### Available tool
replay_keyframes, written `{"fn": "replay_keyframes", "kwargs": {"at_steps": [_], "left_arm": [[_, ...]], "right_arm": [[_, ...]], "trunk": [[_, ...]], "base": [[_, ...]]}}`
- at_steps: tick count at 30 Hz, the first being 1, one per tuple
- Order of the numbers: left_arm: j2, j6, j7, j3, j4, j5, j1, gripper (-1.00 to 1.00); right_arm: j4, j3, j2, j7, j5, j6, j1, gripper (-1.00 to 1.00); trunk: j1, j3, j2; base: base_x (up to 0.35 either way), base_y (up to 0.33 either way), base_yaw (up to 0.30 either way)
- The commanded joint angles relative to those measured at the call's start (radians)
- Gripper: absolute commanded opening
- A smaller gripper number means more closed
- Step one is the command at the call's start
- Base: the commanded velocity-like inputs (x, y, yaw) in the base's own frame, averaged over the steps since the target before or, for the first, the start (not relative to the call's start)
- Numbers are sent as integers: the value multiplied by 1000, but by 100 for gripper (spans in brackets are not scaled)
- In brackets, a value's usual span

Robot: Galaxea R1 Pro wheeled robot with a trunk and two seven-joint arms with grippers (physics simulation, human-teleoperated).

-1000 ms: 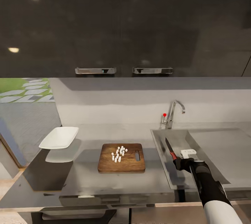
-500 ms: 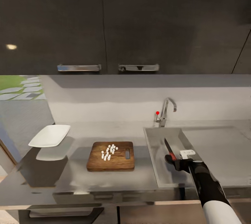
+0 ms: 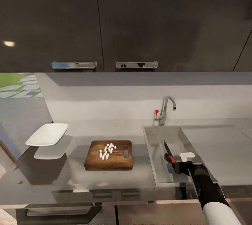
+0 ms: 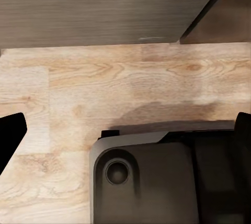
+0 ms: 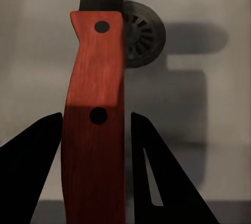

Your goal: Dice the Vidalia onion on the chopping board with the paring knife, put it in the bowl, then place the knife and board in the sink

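Note:
My right gripper (image 3: 177,163) is shut on the paring knife (image 3: 168,152) and holds it over the basin of the sink (image 3: 154,163), with the dark blade pointing away from me. In the right wrist view the reddish handle (image 5: 94,125) stands between the two dark fingers (image 5: 29,177), with the round drain (image 5: 142,33) beyond it. The Vidalia onion lies as small white diced pieces (image 3: 107,150) on the brown chopping board (image 3: 115,160), left of the sink. A white bowl (image 3: 47,134) sits on the countertop (image 3: 77,174) at far left. My left gripper (image 4: 125,130) is open and low over the floor.
A chrome faucet (image 3: 165,109) with a red-tipped lever (image 3: 156,111) stands behind the sink, whose drainboard (image 3: 220,151) extends to the right. Dark wall cabinets (image 3: 126,22) hang above. The left wrist view has wooden flooring (image 4: 125,83) and my dark base (image 4: 157,182).
The whole picture has shifted, so the camera moved. The right gripper with the knife sits slightly lower and nearer in the basin. Board, onion pieces and bowl kept their places.

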Motion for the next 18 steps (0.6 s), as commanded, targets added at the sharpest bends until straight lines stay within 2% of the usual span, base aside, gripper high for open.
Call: {"fn": "replay_keyframes", "kwargs": {"at_steps": [1,14,18], "left_arm": [[1,-1,-5,-4,-1,11,0,100],[1,-1,-5,-4,-1,11,0,100],[1,-1,-5,-4,-1,10,0,100]], "right_arm": [[-1,-2,1,9,10,3,-1,-100],[0,-1,2,9,10,3,-1,-100],[0,-2,2,9,10,3,-1,-100]], "trunk": [[1,-4,-2],[1,-24,-2],[1,-31,-2]], "base": [[0,0,0],[1,0,0],[154,0,0]]}}
